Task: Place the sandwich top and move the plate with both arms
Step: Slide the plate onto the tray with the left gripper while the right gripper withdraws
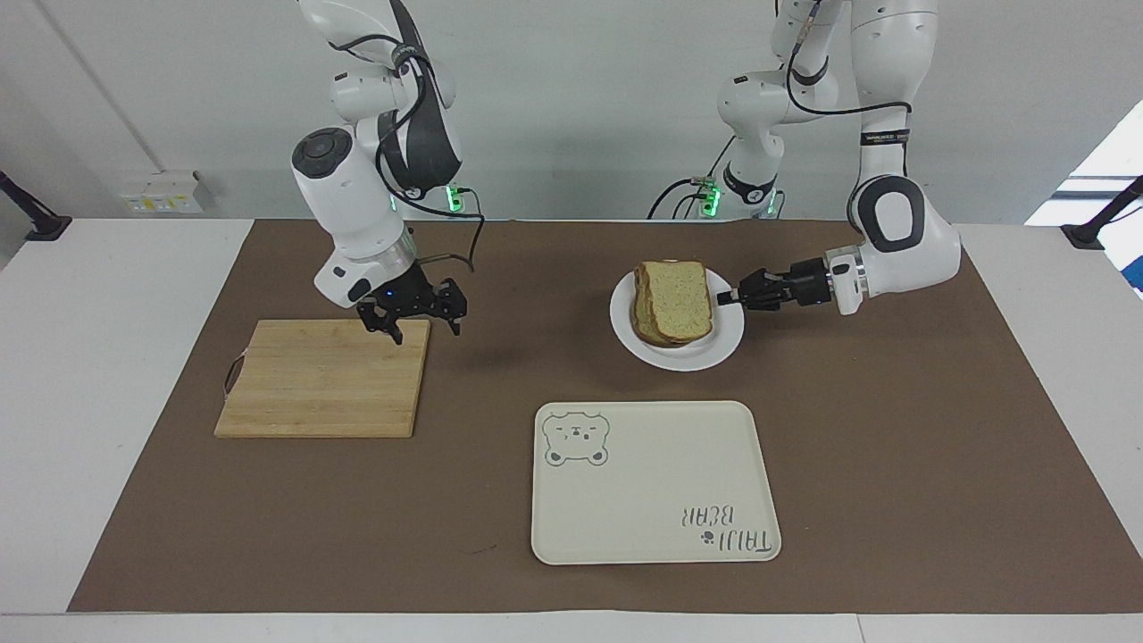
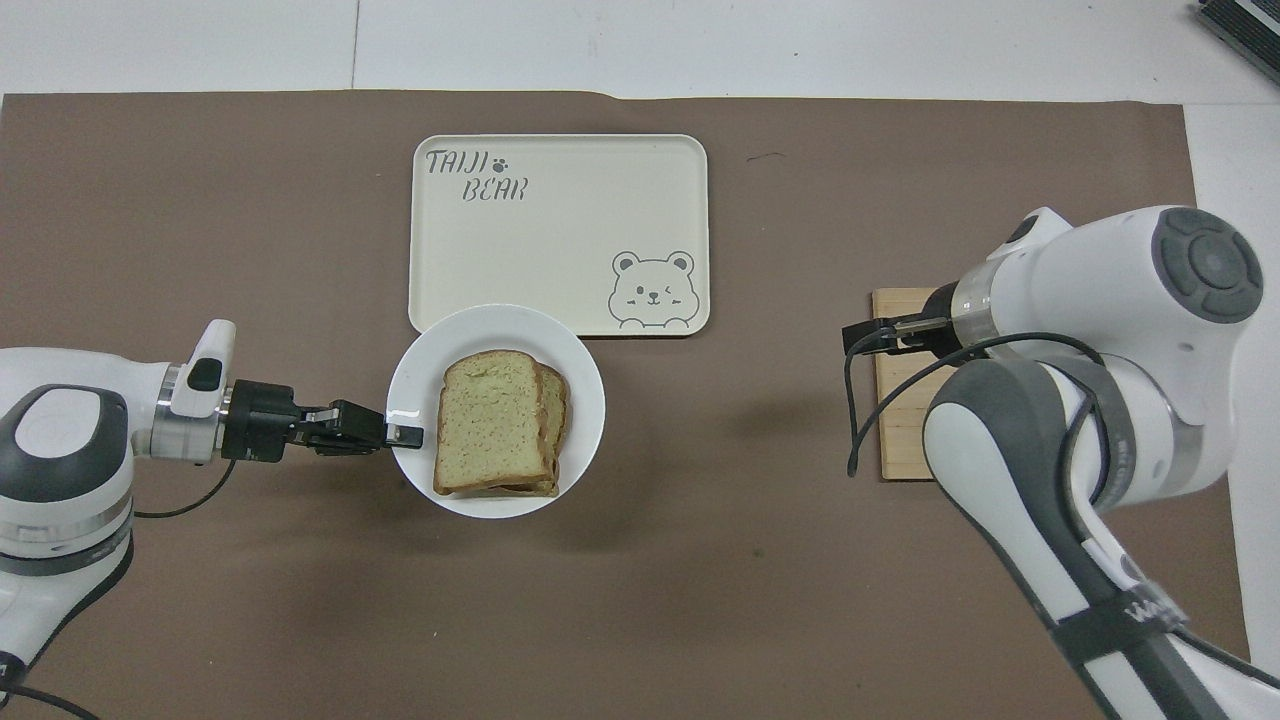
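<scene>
The plate [image 1: 676, 344] is carried by the left pincer [image 1: 734, 297], which is clenched on its rim. In the overhead view the grip sits at the plate's 9 o'clock edge, and the plate [image 2: 420, 350] is lifted off the brown mat [image 2: 200, 200]; its shadow falls on the mat toward 4 o'clock. In that view its rim at 12 o'clock overlaps the nearest edge of the tray [image 2: 560, 230], though whether the two touch cannot be told.

The sandwich top [image 1: 679, 299] lies on the plate, stacked on another slice whose crust shows at its edge toward the right arm's end. Seen from overhead the top slice [image 2: 490, 420] has its rounded end toward 12 o'clock.

The tray [image 1: 652, 487], cream with a bear print, lies flat on the mat, farther from the robots than the plate.

The right pincer [image 1: 415, 313] is released, fingers spread, and hangs over the corner of the board [image 1: 326, 379] that is closest to the tray. In the overhead view the right pincer [image 2: 862, 336] shows at the board's [image 2: 900, 440] 10 o'clock corner, and the arm covers most of the board. The board lies on the mat toward the right arm's end of the bench [image 1: 107, 357], well apart from the plate.
</scene>
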{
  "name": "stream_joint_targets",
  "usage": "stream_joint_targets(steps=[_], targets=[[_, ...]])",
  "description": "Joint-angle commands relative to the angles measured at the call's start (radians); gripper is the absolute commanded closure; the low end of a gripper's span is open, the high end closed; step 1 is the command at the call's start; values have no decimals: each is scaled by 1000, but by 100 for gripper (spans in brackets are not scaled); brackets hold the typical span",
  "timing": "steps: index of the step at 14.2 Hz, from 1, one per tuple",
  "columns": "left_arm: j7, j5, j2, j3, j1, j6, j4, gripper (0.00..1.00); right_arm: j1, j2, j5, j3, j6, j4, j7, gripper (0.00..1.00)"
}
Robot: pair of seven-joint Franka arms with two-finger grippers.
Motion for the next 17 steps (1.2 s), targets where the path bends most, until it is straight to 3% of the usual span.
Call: stream_joint_targets(steps=[1, 5, 8, 10, 13, 17], targets=[[-73, 20, 72, -6, 34, -97, 135, 100, -20, -41, -44, 10, -124, 43, 33, 0], [-136, 39, 151, -6, 39, -138, 290, 100, -20, -112, -72, 11, -264, 70, 180, 0], [-163, 39, 203, -9, 37, -134, 372, 100, -68, -120, -72, 10, -413, 154, 181, 0], [-191, 39, 240, -15, 28, -129, 435, 100, -147, -121, -72, 13, -419, 161, 173, 0], [-238, 37, 354, -33, 23, -135, 614, 100, -239, -131, -72, 11, -431, 161, 144, 0], [-257, 36, 489, -49, -6, -120, 778, 100, -256, -166, -119, 14, -444, 179, 124, 0]])
